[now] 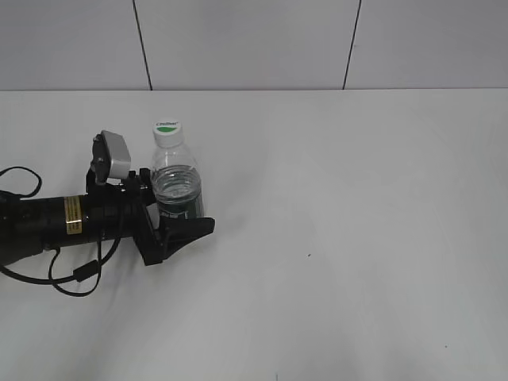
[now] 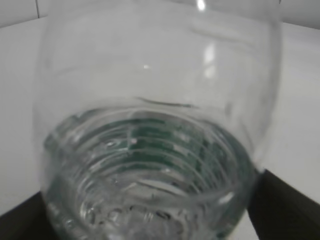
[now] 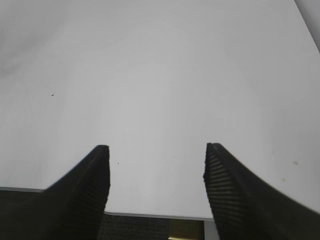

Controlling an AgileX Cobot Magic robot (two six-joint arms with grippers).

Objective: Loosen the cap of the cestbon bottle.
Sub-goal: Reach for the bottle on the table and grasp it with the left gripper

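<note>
Presently, the right gripper (image 3: 156,170) hangs over bare white worktop (image 3: 150,75) at its near edge, its ribbed fingers (image 3: 90,185) spread apart with nothing between them. Further in, on the left side of the worktop, the left gripper (image 1: 186,214) reaches in level and sits around the lower, green-labelled body of the cestbon bottle (image 1: 176,178), jaws wide and only starting to close on it from either side. The bottle stands upright, partly filled with water. Its white cap (image 1: 167,129), green oval on top, remains seated on the neck. Behind, a tiled wall (image 1: 254,40)
</note>
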